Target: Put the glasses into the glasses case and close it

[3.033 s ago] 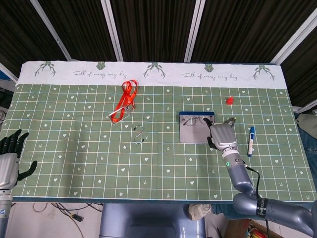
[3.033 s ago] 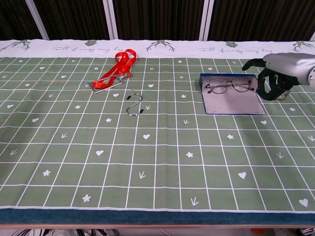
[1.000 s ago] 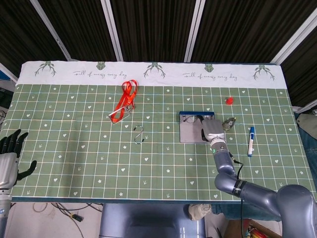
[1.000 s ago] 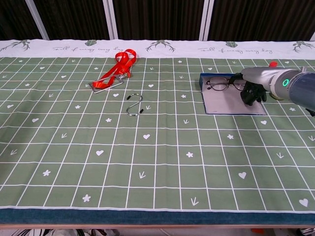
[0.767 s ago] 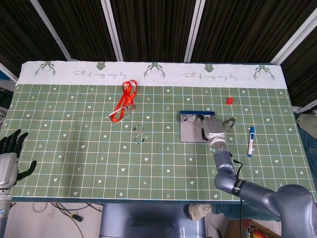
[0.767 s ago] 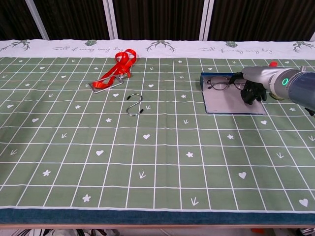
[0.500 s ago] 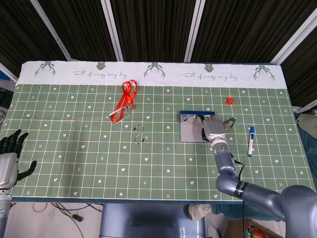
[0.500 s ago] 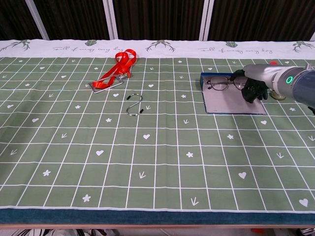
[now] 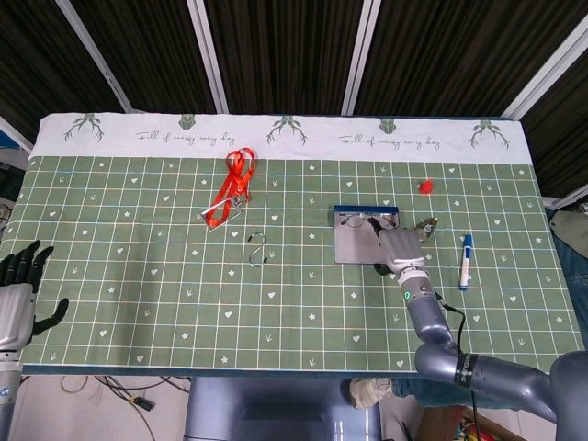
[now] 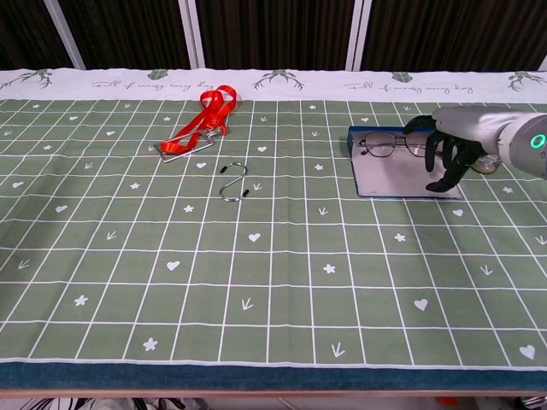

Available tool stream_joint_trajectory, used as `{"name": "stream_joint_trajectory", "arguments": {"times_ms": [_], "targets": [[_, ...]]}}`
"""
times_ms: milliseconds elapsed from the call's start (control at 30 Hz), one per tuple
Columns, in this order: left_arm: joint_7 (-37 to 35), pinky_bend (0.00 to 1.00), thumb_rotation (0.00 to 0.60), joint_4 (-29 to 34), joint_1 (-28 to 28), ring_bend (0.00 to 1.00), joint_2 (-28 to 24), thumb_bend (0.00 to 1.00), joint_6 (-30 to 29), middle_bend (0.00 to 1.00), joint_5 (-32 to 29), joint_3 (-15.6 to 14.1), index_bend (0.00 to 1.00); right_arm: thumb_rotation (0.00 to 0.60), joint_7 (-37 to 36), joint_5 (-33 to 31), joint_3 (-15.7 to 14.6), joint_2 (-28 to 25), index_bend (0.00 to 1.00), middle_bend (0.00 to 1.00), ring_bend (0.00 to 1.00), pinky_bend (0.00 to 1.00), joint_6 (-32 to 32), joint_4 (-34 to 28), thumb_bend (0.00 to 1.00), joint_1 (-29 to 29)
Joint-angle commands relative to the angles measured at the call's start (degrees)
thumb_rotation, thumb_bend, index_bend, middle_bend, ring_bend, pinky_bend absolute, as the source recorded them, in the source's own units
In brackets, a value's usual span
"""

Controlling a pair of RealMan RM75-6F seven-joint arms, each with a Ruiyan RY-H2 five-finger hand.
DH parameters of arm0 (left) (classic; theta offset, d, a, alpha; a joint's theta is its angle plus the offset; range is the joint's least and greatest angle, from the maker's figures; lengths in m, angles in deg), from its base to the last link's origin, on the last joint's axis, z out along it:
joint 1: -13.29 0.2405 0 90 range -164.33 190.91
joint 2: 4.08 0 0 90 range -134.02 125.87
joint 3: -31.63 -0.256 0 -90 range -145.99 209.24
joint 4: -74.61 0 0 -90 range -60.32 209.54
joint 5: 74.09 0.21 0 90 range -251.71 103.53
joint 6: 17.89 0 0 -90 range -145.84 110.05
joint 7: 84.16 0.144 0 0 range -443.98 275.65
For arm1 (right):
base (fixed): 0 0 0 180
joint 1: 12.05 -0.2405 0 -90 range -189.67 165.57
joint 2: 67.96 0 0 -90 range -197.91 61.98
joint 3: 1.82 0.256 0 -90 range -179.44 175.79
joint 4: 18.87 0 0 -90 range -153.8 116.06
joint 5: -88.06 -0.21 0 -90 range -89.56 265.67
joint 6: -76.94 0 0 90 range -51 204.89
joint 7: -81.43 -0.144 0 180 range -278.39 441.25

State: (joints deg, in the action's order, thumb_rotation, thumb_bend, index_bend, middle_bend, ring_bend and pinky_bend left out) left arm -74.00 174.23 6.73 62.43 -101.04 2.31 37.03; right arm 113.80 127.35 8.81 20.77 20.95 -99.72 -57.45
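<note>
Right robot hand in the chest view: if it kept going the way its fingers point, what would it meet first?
Probably the open glasses case; the right robot hand has fingers angled down toward its near right corner, though depth is unclear.

Matt cloth tablecloth (image 10: 256, 282); shiny metal hook (image 10: 233, 183); wire-rimmed glasses (image 10: 395, 147).

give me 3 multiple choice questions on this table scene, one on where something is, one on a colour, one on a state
1. Where do the glasses lie?
A. on the open case
B. beside the metal hook
C. on the orange strap

2. What colour is the strap near the table's far side?
A. blue
B. orange
C. yellow

3. What is the left hand doing?
A. holding the pen
B. pressing the case
C. holding nothing, fingers apart

Answers:
1. A, the glasses rest on the grey inside of the case, near its blue back edge.
2. B, the strap is bright orange.
3. C, the left hand sits at the table's near left edge, far from everything.
</note>
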Motion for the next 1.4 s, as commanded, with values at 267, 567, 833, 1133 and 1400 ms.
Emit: {"name": "stream_joint_trajectory", "arguments": {"times_ms": [267, 567, 833, 1133, 1400], "targets": [[0.3, 0.0, 0.6, 0.0, 0.0, 0.0, 0.1, 0.31, -0.1, 0.0, 0.0, 0.0, 0.07, 0.6, -5.8, 9.8, -3.4, 2.5, 0.26, 0.29, 0.3, 0.27, -3.7, 2.7, 0.27, 3.8], [0.7, 0.0, 0.6, 0.1, 0.0, 0.0, 0.2, 0.31, -0.1, 0.0, -0.4, 0.1, 0.07, 0.6, -7.9, 12.6, -3.4, 5.3, 0.29, 0.29, 0.3, 0.27, -3.3, 7.4, 0.31, 4.4], [0.8, 0.0, 0.6, 0.2, 0.0, 0.0, 0.2, 0.31, 0.0, 0.0, -0.6, 0.2, 0.07, 0.6, -9.5, 13.8, -2.3, 7.0, 0.32, 0.31, 0.31, 0.27, -2.6, 9.9, 0.36, 4.4], [0.8, 0.0, 0.6, 0.2, 0.0, 0.0, 0.2, 0.31, 0.0, 0.0, -0.7, 0.2, 0.07, 0.6, -10.4, 14.5, -1.6, 8.4, 0.33, 0.32, 0.31, 0.27, -1.6, 12.3, 0.36, 4.5], [1.0, 0.0, 0.6, 0.2, -0.1, 0.0, 0.2, 0.31, 0.0, 0.0, -0.7, 0.2, 0.07, 0.6, -10.3, 15.1, -0.9, 9.1, 0.33, 0.32, 0.31, 0.27, -1.2, 13.4, 0.36, 4.5]]}}
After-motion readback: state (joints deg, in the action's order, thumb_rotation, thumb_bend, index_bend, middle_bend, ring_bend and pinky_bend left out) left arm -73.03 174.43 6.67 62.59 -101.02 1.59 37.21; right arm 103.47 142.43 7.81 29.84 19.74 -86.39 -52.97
